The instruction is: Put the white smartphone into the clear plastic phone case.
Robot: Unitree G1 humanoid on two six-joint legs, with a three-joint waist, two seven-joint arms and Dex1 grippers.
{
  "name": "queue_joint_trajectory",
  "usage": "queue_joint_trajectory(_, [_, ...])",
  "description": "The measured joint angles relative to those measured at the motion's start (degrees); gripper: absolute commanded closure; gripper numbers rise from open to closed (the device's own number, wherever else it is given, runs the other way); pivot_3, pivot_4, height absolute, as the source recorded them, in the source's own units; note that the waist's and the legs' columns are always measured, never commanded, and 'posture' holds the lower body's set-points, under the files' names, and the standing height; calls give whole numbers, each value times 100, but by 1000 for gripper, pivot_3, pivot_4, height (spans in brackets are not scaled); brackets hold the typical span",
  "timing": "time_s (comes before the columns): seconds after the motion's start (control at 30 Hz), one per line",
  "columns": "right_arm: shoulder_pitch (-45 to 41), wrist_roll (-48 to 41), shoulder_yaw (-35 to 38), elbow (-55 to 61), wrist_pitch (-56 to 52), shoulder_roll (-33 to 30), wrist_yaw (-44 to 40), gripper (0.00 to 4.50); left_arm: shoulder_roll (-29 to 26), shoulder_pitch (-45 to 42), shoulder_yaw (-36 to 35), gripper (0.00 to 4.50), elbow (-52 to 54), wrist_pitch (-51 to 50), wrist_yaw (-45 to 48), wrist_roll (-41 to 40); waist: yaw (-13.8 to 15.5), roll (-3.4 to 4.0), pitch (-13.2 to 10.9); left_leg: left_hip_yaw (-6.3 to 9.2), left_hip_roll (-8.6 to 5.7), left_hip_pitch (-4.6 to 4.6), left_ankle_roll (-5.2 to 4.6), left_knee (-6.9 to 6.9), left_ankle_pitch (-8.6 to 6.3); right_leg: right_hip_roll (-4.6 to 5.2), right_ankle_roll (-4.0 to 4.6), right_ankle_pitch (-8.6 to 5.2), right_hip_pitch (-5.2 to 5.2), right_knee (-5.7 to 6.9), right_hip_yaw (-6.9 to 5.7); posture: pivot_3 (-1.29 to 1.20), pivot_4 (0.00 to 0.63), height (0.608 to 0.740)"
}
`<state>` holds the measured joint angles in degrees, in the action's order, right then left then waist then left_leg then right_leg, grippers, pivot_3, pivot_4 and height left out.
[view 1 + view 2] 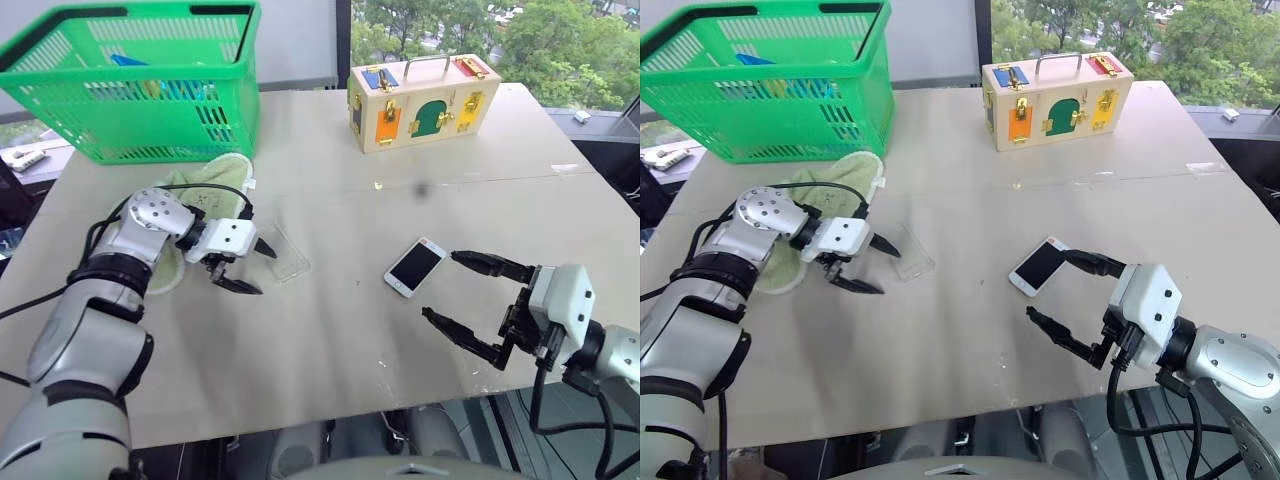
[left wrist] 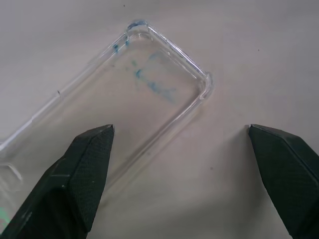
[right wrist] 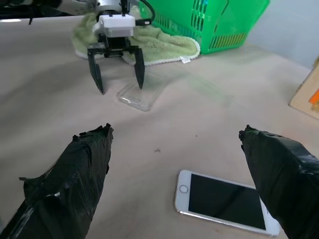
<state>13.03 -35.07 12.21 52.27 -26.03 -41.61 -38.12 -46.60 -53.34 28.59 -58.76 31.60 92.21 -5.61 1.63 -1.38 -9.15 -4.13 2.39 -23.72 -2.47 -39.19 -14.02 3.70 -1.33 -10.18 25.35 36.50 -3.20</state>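
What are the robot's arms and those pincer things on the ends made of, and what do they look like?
Both arms are silver-grey rounded shells with black joint bands and loose black cables. Each ends in a white boxy wrist block carrying the left gripper and the right gripper, each a pair of black pointed jaws. The right gripper's fingers look wrapped in black tape.

You had one phone [image 1: 414, 266] and one clear case [image 1: 281, 252] on the desk [image 1: 330, 340]. There was one green basket [image 1: 140, 85], one green towel [image 1: 215, 180] and one wooden box [image 1: 416, 102] as well. Two grippers were over it: left gripper [image 1: 246, 267] and right gripper [image 1: 458, 294].
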Motion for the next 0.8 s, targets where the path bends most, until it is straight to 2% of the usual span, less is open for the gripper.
queue_joint_trajectory(0.13, [-51, -8, 4, -13, -1, -1, 11, 0, 26, 134, -161, 3194, 113, -626, -22, -214, 39, 8, 7, 20, 20, 0, 0, -10, 0, 1, 1, -1, 2, 19, -12, 0, 150, 740])
queue_joint_trajectory(0.2, [-60, -7, -1, -31, -1, 1, 4, 0, -47, 278, -172, 4175, 489, -1125, -13, -406, 31, 8, 7, 18, 26, -1, 1, -13, 0, 3, 1, -1, 3, 20, -8, 0, 150, 740])
queue_joint_trajectory(0.23, [-69, -3, -5, -48, 0, 1, 3, 0, -64, 325, -176, 4414, 616, -1297, -2, -455, 25, 8, 7, 13, 25, -2, 0, -16, 1, 3, 1, -1, 4, 19, -5, 0, 150, 740])
queue_joint_trajectory(0.4, [-272, 36, -86, -117, 1, 16, 1, 0, -330, 926, -497, 4414, 2012, -2747, 0, -953, -66, -1, 2, 4, 20, -31, -7, -13, -6, 1, -10, -9, 27, 12, 3, 0, 150, 740])
queue_joint_trajectory(0.53, [-312, 55, -127, -169, 2, 19, -24, 0, -631, 1569, -874, 4414, 3721, -4155, -318, -1050, -79, -4, -1, 5, 16, -33, -9, -8, -8, 0, -21, -16, 27, 7, 4, 0, 150, 740])
queue_joint_trajectory(0.7, [-378, 63, -153, -214, -1, 9, -37, 0, -454, 1878, -1182, 4414, 5333, -5568, -1010, -1263, -54, -6, -3, 14, 8, -27, -11, -10, -7, 1, -23, -17, 22, 9, 12, 0, 150, 740])
queue_joint_trajectory(0.8, [-434, 59, -157, -214, -3, -11, -35, 0, -312, 1925, -1231, 4414, 5577, -5712, -1338, -1205, -75, -6, -3, 9, 4, -19, -11, -10, -7, 0, -23, -17, 21, 14, 18, 0, 150, 740])
